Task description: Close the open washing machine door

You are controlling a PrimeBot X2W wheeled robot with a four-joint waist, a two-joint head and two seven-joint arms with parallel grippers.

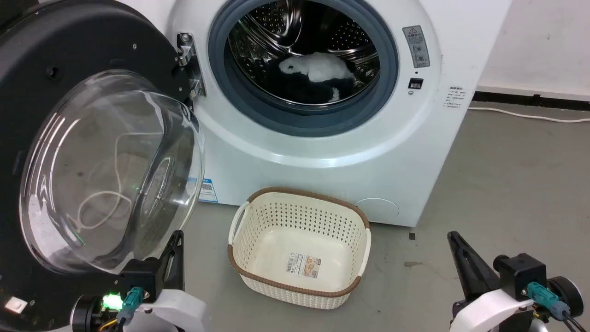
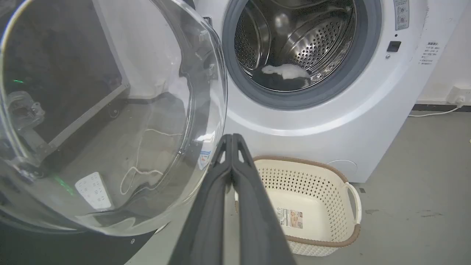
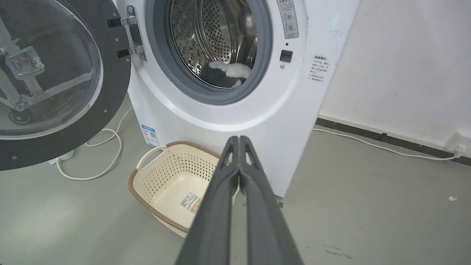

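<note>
Laundry [image 1: 318, 69], a white piece on top of something dark, lies at the bottom of the steel drum [image 1: 295, 27] of the washing machine [image 1: 322, 152]. The machine's round mouth stands uncovered inside its grey rubber ring [image 1: 389, 78]. The washing machine door [image 1: 110, 170] hangs wide open to the left of the machine on its metal hinge [image 1: 186, 60], its black rim and bulging glass bowl facing out into the room. On the grey floor [image 1: 507, 184] just in front of the machine sits a cream perforated basket [image 1: 295, 216] with a brown rim, a paper label [image 1: 303, 265] lying flat on its bottom. A small blue sticker [image 1: 207, 190] shows low on the machine's front, beside the edge of the glass. A white cable [image 1: 530, 116] runs along the floor by the wall on the right.

The left gripper [image 1: 177, 236] is low on the left, fingers pressed together on nothing, their tip right under the lower edge of the door's glass. Whether it touches the door I can't quite make out from here. The right gripper [image 1: 454, 236] is low on the right over the floor, well apart from the door and the basket, its fingers likewise clenched on nothing.
</note>
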